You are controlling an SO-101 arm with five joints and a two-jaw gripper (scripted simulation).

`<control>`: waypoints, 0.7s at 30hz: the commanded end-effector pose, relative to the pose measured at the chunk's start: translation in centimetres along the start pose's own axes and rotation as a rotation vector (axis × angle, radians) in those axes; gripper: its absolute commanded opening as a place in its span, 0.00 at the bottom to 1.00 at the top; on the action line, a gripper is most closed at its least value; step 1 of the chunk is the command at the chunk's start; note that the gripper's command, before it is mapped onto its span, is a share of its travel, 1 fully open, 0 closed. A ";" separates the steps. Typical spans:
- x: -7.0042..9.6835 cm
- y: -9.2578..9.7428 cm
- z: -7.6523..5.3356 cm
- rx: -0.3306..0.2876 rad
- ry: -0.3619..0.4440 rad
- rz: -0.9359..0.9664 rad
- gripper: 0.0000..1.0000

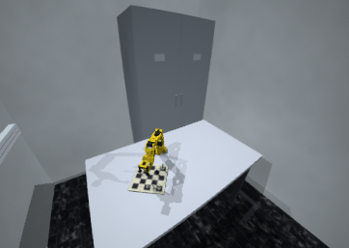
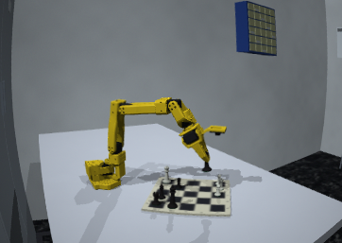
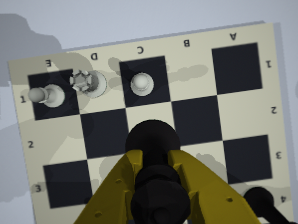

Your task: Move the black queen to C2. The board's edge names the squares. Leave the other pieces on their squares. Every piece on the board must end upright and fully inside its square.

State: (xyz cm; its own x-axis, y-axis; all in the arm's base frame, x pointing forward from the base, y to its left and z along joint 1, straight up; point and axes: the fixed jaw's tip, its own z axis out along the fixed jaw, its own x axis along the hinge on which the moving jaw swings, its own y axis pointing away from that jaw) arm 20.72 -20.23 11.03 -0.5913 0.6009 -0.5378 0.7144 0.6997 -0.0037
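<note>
Gripping black queen (image 3: pixel 152 150), pincer (image 3: pixel 155 172) hangs above chessboard (image 3: pixel 200 120).

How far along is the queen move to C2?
Done: the black queen is picked up, gripper shut on it, clear of the board in the exterior view.
In hand: it hangs over the C column, roughly above C2-C3 in the wrist view.
Left: lower it upright inside C2, release, and avoid the white piece on C1.
</note>
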 end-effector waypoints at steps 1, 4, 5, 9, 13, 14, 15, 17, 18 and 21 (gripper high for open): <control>0.3 -0.3 0.4 0.005 0.013 0.005 0.00; 0.4 -0.3 0.5 0.005 0.013 0.005 0.00; 0.5 -0.3 0.5 0.005 0.013 0.005 0.00; 0.5 -0.3 0.6 0.005 0.013 0.005 0.00; 0.5 -0.3 0.6 0.005 0.013 0.005 0.00; 0.5 -0.3 0.6 0.005 0.013 0.005 0.00; 0.5 -0.3 0.6 0.005 0.013 0.005 0.00; 0.6 -0.3 0.6 0.005 0.013 0.005 0.00; 0.6 -0.3 0.6 0.005 0.013 0.005 0.00; 0.6 -0.3 0.7 0.005 0.013 0.005 0.00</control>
State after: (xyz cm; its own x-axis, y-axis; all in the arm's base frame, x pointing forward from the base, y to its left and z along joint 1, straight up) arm 20.68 -20.19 10.37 -0.5947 0.6046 -0.5299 0.7146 0.6996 -0.0036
